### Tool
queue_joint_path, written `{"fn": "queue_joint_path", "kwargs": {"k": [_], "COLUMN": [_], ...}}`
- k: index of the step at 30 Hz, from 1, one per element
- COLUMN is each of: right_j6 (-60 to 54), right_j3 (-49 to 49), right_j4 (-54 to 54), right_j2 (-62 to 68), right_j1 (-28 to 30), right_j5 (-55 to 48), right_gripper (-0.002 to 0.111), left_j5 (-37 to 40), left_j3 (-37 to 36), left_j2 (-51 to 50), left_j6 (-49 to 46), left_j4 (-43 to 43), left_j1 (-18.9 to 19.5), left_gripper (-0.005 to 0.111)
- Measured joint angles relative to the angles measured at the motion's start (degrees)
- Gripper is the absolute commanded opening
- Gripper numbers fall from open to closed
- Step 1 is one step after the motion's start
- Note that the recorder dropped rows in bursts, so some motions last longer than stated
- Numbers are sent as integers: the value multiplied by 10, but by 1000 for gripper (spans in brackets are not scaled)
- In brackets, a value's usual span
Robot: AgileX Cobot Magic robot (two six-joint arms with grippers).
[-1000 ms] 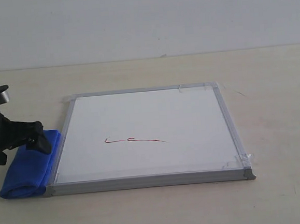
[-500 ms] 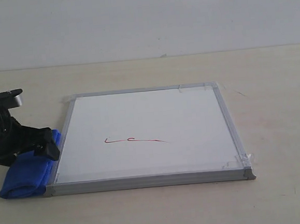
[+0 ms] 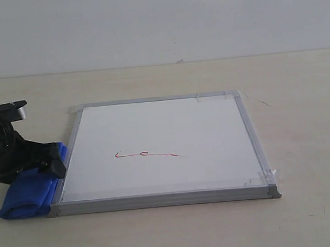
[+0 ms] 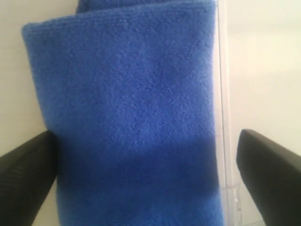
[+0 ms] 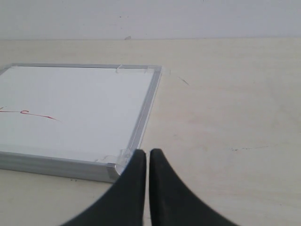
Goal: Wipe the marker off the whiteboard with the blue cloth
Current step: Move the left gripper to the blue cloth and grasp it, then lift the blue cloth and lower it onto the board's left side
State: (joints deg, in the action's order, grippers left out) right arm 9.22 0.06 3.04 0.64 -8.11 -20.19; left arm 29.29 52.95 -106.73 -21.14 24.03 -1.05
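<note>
I've got the blue cloth (image 3: 27, 194) at the lower left of the exterior frame, folded flat on the bench (image 3: 299, 90). Its long axis runs near-to-far along the left frame of the whiteboard (image 3: 165, 120), right up against it. My left gripper (image 4: 146, 183) is over the cloth's far half, fingers (image 4: 23, 176) wide apart. In the wrist view the cloth fills the gap, with one finger at its outer edge and the other past the frame, over the board. Whether the tips touch fabric, I can't tell. The marker (image 3: 149, 154), a thin red squiggle, runs left to right across the board's lower middle, well apart from the cloth. On the right gripper (image 5: 147, 154) the fingers are together with nothing between them, held up well clear of the board.
</note>
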Motion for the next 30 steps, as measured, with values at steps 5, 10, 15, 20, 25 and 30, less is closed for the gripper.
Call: {"fn": "queue_joint_path", "kwargs": {"k": [5, 10, 15, 20, 25, 30], "right_j6": [0, 0, 0, 0, 0, 0], "right_j3": [0, 0, 0, 0, 0, 0], "right_j4": [0, 0, 0, 0, 0, 0], "right_j2": [0, 0, 0, 0, 0, 0], "right_j1": [0, 0, 0, 0, 0, 0], "right_j5": [0, 0, 0, 0, 0, 0], "right_gripper": [0, 0, 0, 0, 0, 0], "left_j5": [0, 0, 4, 7, 7, 17], "left_j3": [0, 0, 0, 0, 1, 10], "left_j2": [0, -1, -2, -2, -6, -25], "left_j6": [0, 0, 4, 4, 4, 4], "left_j4": [-7, -8, -28, -33, -37, -26], "left_j1": [0, 0, 0, 0, 0, 0], "left_gripper": [89, 85, 83, 83, 56, 4]}}
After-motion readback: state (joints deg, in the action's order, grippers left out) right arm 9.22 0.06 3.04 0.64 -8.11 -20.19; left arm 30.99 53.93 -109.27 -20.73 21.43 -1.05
